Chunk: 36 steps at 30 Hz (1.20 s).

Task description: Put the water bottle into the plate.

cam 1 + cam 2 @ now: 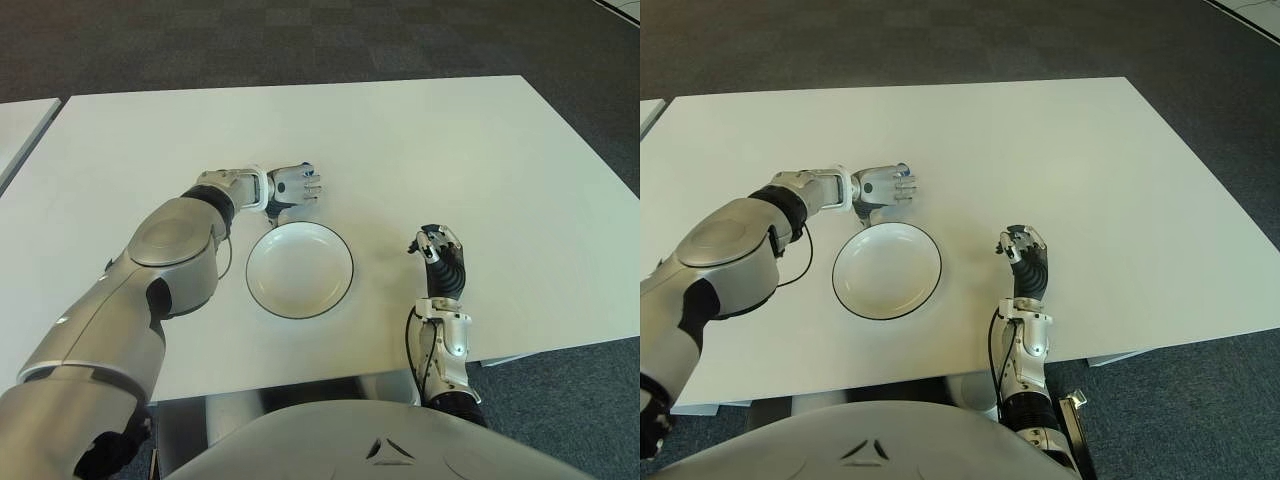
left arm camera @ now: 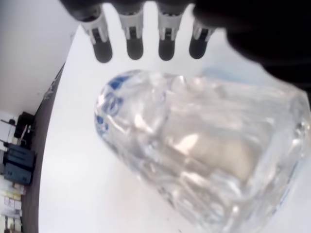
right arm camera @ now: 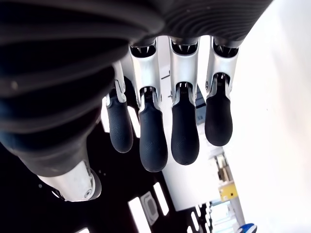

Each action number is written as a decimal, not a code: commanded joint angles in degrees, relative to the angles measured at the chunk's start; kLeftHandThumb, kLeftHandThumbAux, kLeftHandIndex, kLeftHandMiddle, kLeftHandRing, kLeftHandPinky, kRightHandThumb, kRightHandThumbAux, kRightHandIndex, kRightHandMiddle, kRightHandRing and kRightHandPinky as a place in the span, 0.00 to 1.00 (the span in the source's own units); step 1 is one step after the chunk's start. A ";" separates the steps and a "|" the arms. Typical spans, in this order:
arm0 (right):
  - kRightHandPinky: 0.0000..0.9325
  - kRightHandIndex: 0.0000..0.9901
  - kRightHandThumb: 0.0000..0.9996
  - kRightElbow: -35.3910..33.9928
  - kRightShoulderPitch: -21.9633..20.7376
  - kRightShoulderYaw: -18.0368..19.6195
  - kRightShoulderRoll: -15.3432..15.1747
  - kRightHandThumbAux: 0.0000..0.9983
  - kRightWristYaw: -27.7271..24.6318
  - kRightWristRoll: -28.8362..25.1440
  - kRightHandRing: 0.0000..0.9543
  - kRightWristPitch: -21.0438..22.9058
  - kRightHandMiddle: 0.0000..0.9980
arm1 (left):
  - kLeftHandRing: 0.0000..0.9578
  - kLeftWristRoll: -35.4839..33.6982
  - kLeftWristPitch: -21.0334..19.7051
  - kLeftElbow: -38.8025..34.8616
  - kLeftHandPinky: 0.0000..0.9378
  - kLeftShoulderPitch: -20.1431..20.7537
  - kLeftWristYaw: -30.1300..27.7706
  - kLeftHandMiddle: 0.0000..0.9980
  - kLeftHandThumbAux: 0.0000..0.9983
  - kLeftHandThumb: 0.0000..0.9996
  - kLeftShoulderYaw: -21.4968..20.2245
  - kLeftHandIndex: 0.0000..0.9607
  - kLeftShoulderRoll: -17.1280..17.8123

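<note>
A clear plastic water bottle [image 2: 204, 165] with blue print fills the left wrist view, lying against my left hand's palm with the fingers straight. In the eye views my left hand [image 1: 295, 186] shows just beyond the far rim of the white, dark-rimmed plate [image 1: 298, 272], open beside the bottle, which its fingers mostly hide there. The plate holds nothing. My right hand [image 1: 440, 250] shows to the right of the plate, near the table's front edge, fingers [image 3: 153, 141] relaxed and holding nothing.
The white table [image 1: 450, 150] stretches wide behind and to the right of the plate. A second white table edge [image 1: 20, 125] shows at the far left. Dark carpet surrounds both.
</note>
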State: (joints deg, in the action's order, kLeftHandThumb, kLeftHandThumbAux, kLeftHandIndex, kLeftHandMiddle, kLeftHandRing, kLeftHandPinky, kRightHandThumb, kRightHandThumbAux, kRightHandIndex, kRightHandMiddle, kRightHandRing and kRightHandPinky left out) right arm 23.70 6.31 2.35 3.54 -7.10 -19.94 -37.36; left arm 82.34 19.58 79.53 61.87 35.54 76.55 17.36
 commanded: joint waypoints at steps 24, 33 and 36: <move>0.65 0.44 0.70 -1.35 2.69 -0.08 4.51 0.73 0.34 -0.66 0.65 2.43 0.65 | 0.00 -18.54 -1.47 0.08 0.07 -3.43 -6.50 0.00 0.38 0.44 -19.51 0.00 1.56; 0.66 0.44 0.70 -1.41 2.41 -0.38 4.10 0.73 0.00 -0.39 0.65 3.34 0.65 | 0.00 -25.51 -1.93 -0.87 0.06 -3.18 -6.42 0.00 0.34 0.40 -27.39 0.00 1.38; 0.66 0.44 0.70 -1.37 2.22 -0.47 4.05 0.73 -0.04 -0.26 0.65 3.63 0.65 | 0.00 -27.17 -2.38 -1.12 0.05 -3.73 -4.84 0.00 0.33 0.40 -29.55 0.00 1.27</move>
State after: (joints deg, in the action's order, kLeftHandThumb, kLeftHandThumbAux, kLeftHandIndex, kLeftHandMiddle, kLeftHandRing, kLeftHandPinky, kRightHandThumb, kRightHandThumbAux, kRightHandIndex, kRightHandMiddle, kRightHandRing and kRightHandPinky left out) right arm 21.64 7.21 2.16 3.39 -7.23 -20.17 -35.56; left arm 57.16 17.75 78.69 59.59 29.41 48.90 18.63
